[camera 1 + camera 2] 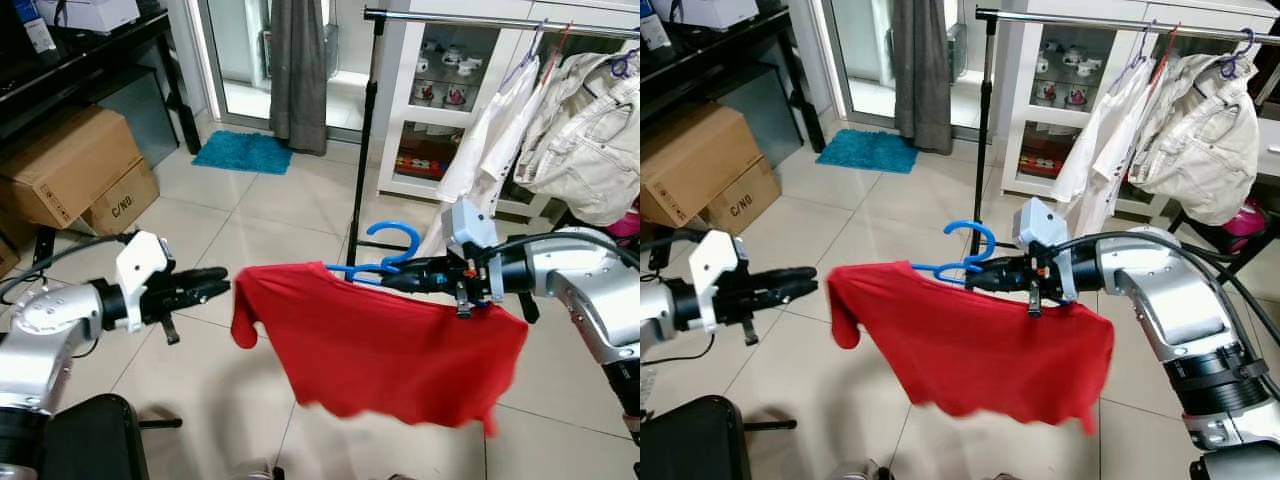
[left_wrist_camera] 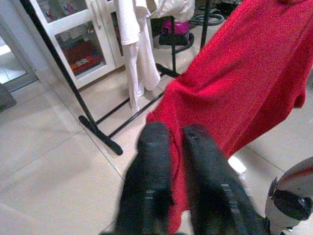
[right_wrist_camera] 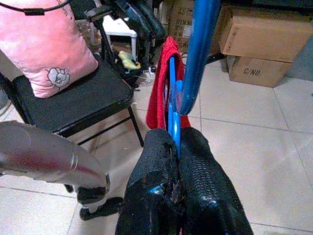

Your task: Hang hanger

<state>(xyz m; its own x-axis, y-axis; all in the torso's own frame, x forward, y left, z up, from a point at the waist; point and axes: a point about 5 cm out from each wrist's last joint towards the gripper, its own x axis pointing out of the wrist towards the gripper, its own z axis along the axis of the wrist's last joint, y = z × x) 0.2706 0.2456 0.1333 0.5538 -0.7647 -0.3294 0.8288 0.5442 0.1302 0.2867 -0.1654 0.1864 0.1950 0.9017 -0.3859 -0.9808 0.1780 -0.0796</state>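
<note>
Currently the blue hanger (image 1: 385, 262) is held in mid-air above the tiled floor (image 1: 230, 220), in front of the rack (image 1: 365, 130), hook up and not on the rail. A red shirt (image 1: 385, 345) drapes from it. Right pincer (image 1: 400, 279) is clamped on the hanger, fingers (image 3: 195, 171) pressed together around the blue wire. Left pincer (image 1: 222, 281) points at the shirt's sleeve edge, just beside it; fingers (image 2: 154, 161) nearly together, nothing between them. White garments (image 1: 560, 140) hang at the rail's far end. Cardboard boxes (image 1: 75, 170) sit along the floor's left side; a blue mat (image 1: 243, 152) lies by the door.
</note>
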